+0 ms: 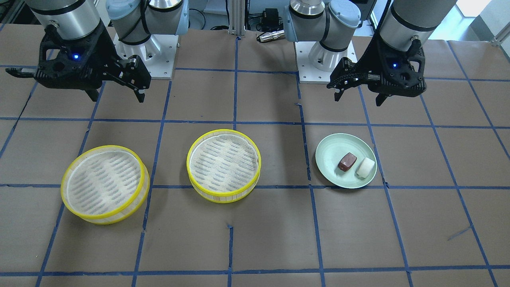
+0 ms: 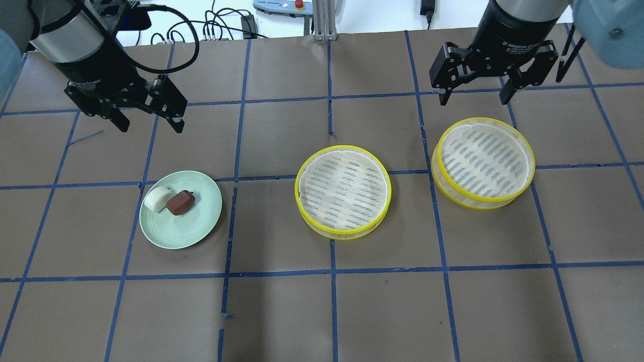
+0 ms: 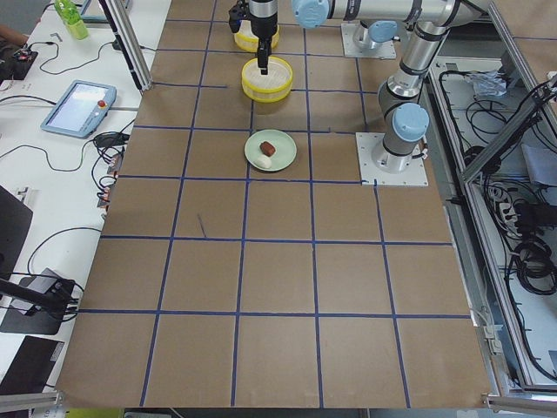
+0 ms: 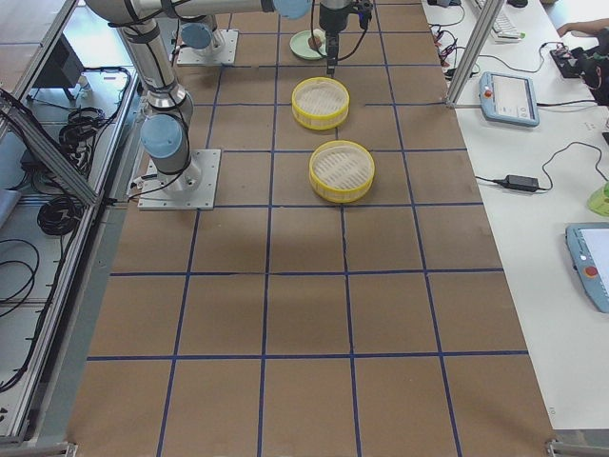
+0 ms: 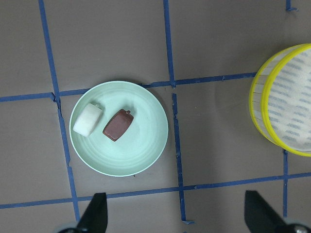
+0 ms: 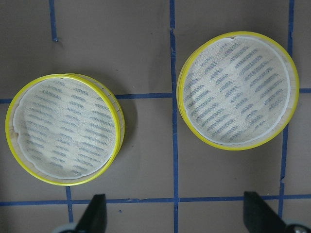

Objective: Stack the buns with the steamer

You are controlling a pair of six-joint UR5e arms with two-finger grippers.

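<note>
A red-brown bun (image 2: 180,202) and a white bun (image 2: 155,199) lie side by side on a pale green plate (image 2: 196,226); they also show in the left wrist view, the red-brown bun (image 5: 118,125) and the white bun (image 5: 87,120). Two yellow-rimmed steamer trays stand empty: one mid-table (image 2: 343,191), one to its right (image 2: 483,162). My left gripper (image 2: 149,117) is open and empty, raised behind the plate. My right gripper (image 2: 473,94) is open and empty, raised behind the right steamer.
The table is brown paper with a grid of blue tape lines (image 2: 332,271). The arm bases (image 1: 316,59) stand at the robot's edge. Cables and a tablet lie off the table's side (image 3: 78,104).
</note>
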